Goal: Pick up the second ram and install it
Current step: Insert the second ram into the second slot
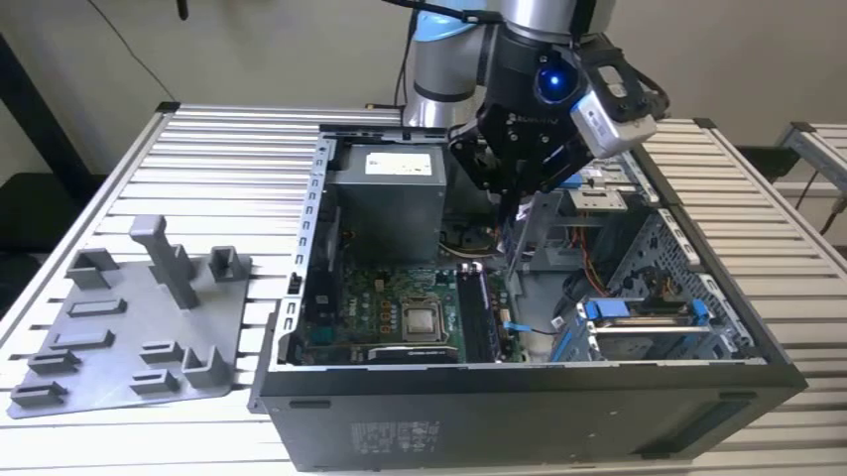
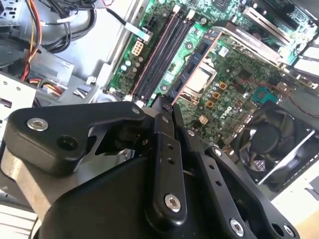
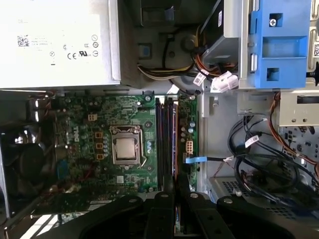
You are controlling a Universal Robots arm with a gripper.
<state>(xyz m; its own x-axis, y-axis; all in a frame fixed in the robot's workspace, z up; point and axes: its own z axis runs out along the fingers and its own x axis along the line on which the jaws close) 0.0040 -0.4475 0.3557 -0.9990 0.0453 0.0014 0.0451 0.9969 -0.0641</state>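
Silver slatted metal forms the tabletop (image 1: 198, 149) that carries an open computer case (image 1: 530, 416), and everything else sits in or around that case. Above the case's middle the arm's black hand (image 1: 510, 193) points straight down with its fingers (image 2: 167, 149) drawn together, clamped on the second ram (image 1: 510, 248). The ram hangs from them as a thin upright stick, seen edge-on in the exterior view. Its lower end is inside the case, over the motherboard (image 3: 99, 124) and well above the long black memory slots (image 3: 166, 134), with a clear gap between them. The square metal processor socket (image 3: 124, 149) lies just beside the slots on the case floor. A grey power supply box (image 1: 387, 198) fills the case's far corner, and a blue drive bracket (image 3: 279, 45) sits on the case's opposite side. Outside the case, toward the exterior view's left, a grey plastic fixture tray (image 1: 133, 327) with upright posts lies flat.
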